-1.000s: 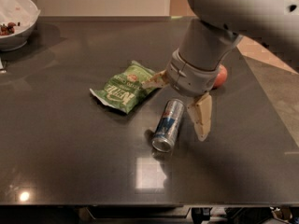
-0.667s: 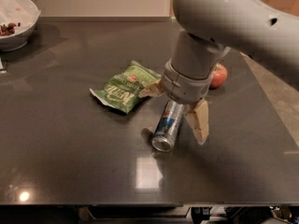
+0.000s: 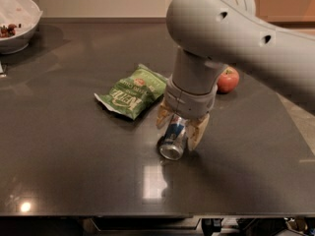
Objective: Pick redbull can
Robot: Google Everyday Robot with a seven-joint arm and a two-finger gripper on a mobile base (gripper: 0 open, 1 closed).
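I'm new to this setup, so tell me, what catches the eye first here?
The big grey robot arm fills the upper right, its gripper down over the redbull can lying on its side on the dark table. A green chip bag lies left of it, and a red apple sits behind the arm.

I count one dark table (image 3: pixel 59 156), and on it one redbull can (image 3: pixel 173 140) beneath my one gripper (image 3: pixel 180 128) near the middle, one green chip bag (image 3: pixel 132 91) left of it, one apple (image 3: pixel 228 79) far right, and one white bowl (image 3: pixel 17 21) far left.

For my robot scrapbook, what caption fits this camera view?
Open gripper straddles the lying redbull can, green chip bag and apple nearby.
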